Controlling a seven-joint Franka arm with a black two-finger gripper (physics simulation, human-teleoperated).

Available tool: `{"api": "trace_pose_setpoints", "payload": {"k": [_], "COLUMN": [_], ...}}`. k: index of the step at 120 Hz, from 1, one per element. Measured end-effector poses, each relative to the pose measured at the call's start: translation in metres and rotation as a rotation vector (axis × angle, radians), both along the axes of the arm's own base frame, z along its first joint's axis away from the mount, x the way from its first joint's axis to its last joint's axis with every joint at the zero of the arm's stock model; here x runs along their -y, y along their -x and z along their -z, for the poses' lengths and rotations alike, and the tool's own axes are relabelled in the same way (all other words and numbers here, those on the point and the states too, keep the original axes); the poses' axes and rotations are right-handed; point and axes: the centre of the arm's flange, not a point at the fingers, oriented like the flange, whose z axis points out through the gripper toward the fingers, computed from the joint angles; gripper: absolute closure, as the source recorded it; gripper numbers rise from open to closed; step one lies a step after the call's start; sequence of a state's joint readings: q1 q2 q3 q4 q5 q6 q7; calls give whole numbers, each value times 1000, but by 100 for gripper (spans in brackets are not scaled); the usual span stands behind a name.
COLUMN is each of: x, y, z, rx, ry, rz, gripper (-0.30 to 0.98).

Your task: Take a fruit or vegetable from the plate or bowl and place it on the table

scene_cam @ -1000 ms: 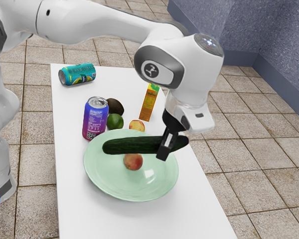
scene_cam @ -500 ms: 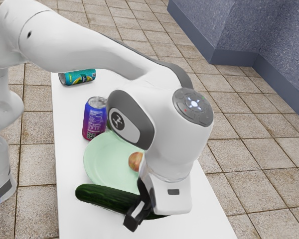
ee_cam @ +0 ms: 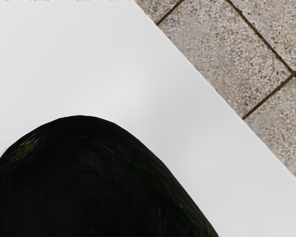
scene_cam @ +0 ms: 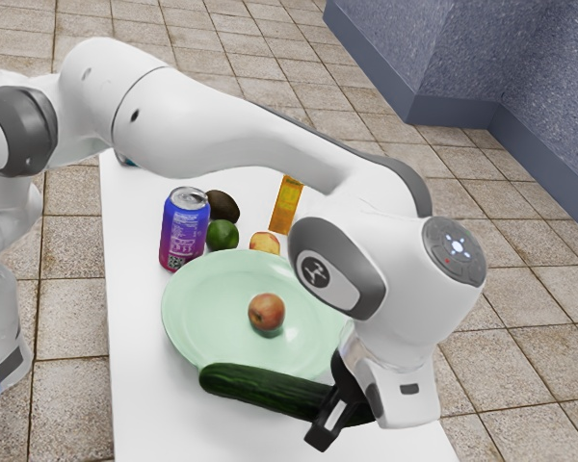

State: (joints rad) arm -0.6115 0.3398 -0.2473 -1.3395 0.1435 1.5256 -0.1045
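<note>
My gripper [scene_cam: 333,420] is shut on the cucumber [scene_cam: 260,387] toward one end, at the near side of the green plate [scene_cam: 207,322]. The cucumber lies across the plate's near rim in the exterior view; whether it touches the table cannot be told. A round reddish fruit [scene_cam: 267,312] rests on the plate. In the wrist view, the dark cucumber [ee_cam: 89,182] looms large at the lower edge, with the white table [ee_cam: 89,59] beyond it.
Behind the plate stand a purple-blue can [scene_cam: 183,229], a lime [scene_cam: 223,235], an avocado [scene_cam: 223,206], a yellowish-red fruit [scene_cam: 265,243] and an orange carton [scene_cam: 286,204]. The table's edge [ee_cam: 217,93] runs close to the hand, with tiled floor past it.
From above the plate, my hand has carried the cucumber to the plate's near side, then shifted toward the exterior view's right. The round fruit on the plate has shifted slightly.
</note>
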Motion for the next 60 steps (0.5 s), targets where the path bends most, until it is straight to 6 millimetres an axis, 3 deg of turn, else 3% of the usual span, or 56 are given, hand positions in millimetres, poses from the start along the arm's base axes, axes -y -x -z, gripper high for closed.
{"api": "trace_pose_setpoints", "payload": {"k": [24, 40, 60], "x": [5, 12, 13], "y": [-2, 6, 8], "z": [14, 14, 4], "rx": [-17, -20, -29], "ry": [-13, -13, 11], "rz": [-1, -1, -17], "gripper": [53, 22, 7]}}
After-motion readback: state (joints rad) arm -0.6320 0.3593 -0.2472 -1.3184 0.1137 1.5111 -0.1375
